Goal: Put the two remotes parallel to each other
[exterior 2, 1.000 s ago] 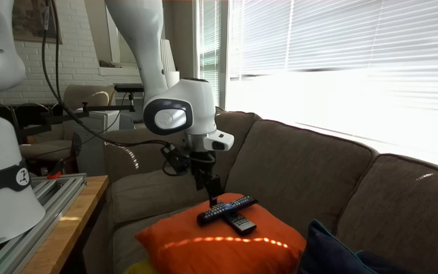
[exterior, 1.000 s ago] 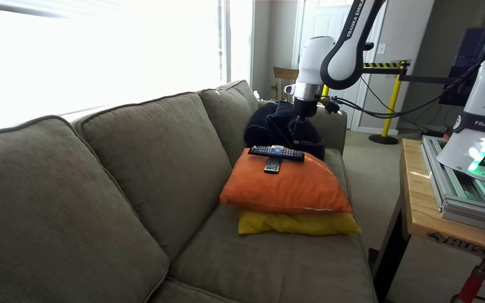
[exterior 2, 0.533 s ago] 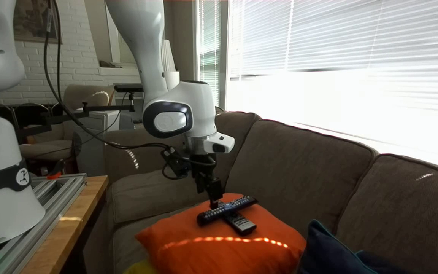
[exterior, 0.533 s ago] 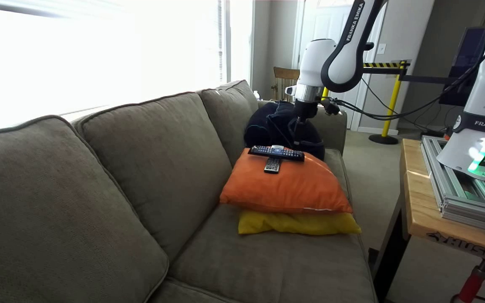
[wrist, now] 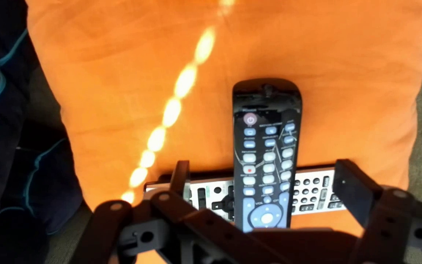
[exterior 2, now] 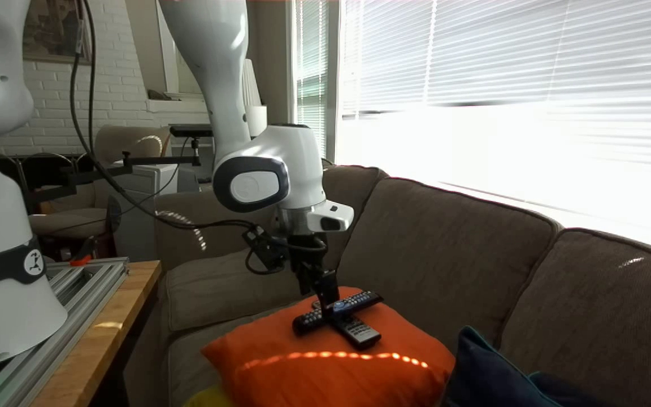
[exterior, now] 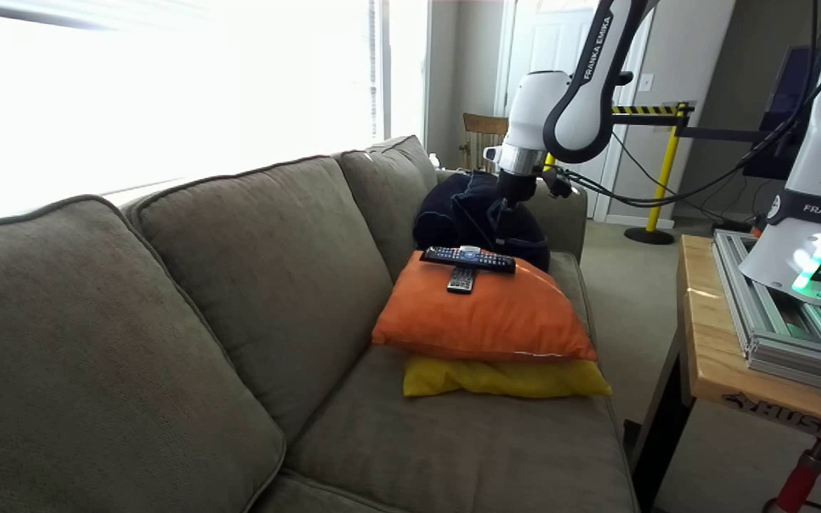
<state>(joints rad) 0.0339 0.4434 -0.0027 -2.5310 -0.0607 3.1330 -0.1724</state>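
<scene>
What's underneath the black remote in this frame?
The silver-grey remote lies crosswise beneath the black remote, showing on either side of it in the wrist view, with the orange cushion under both. The lower one's face where they cross is covered.

On the orange cushion (wrist: 328,73), the black remote (wrist: 268,156), with pale and blue buttons, lies face up across the silver-faced remote (wrist: 311,194). That lower one, dark-buttoned, also face up, rests nearly at right angles to it.

orange throw pillow (exterior: 482,320) atop yellow pillow (exterior: 507,378) on brn sofa (exterior: 254,271), dk blue bundle (exterior: 446,224) nearby, window blinds (exterior 2: 500,56) bhnd, Husky workbench (exterior: 711,349)
</scene>
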